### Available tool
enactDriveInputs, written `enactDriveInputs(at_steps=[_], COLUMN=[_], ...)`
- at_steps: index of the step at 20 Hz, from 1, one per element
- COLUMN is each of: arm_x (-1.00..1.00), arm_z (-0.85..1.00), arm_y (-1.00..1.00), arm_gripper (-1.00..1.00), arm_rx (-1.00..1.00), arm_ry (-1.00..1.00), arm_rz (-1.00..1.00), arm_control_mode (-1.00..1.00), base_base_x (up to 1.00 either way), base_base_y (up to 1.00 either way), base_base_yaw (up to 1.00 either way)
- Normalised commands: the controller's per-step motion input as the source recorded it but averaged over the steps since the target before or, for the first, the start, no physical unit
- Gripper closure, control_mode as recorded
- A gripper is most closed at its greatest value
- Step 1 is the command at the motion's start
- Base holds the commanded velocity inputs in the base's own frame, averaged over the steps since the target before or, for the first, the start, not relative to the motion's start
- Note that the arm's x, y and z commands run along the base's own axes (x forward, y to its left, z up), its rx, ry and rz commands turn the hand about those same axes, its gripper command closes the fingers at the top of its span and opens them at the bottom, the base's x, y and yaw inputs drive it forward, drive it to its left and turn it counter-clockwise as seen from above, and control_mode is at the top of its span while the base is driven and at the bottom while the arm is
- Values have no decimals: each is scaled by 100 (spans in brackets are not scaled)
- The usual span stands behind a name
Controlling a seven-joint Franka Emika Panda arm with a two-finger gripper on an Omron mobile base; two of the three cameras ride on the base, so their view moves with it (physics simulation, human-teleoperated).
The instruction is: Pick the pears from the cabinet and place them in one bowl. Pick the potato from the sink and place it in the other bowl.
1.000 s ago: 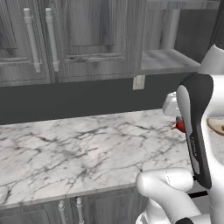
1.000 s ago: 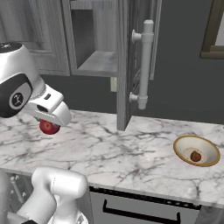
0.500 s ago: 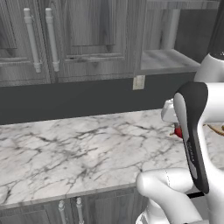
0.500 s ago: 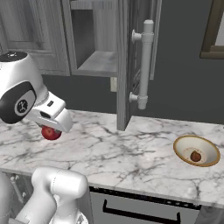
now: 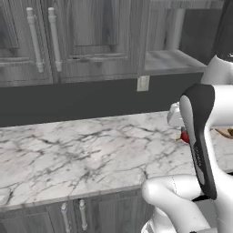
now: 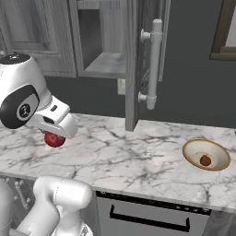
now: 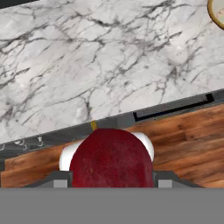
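My gripper (image 6: 56, 134) is shut on the glossy red pear (image 6: 53, 140) and holds it high in front of the marble counter (image 6: 115, 156) at the left. The same pear (image 7: 111, 157) bulges between the finger tips in the hand view, and its red edge (image 5: 184, 136) peeks out beside the arm in the left base view. The cream-tan bowl (image 6: 206, 154) sits at the counter's right end with the brown pear (image 6: 205, 160) inside it. The cabinet (image 6: 103, 44) hangs above with its door (image 6: 138, 64) swung open. The potato, the sink and the other bowl are out of view.
The open door's long bar handle (image 6: 154, 62) juts out over the counter between the gripper and the bowl. Closed wall cabinets (image 5: 68, 36) run along the left. An oven front with a dark handle (image 6: 147, 216) sits below the counter edge.
The hand with the red pear has come down a little and edged slightly right. The bowl and the brown pear have not moved.
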Motion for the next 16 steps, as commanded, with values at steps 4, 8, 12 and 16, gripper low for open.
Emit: enactDriveInputs(at_steps=[4,8,12,16], arm_x=[0,0,0,0], arm_z=[0,0,0,0], arm_y=[0,0,0,0], arm_gripper=[100,100,100,100], arm_rx=[0,0,0,0], arm_ry=[0,0,0,0], arm_rz=[0,0,0,0], arm_control_mode=[100,100,100,100], base_base_x=[-100,-84,-88,-17], base_base_y=[24,15,-9,-99], base_base_yaw=[0,-2,-3,15])
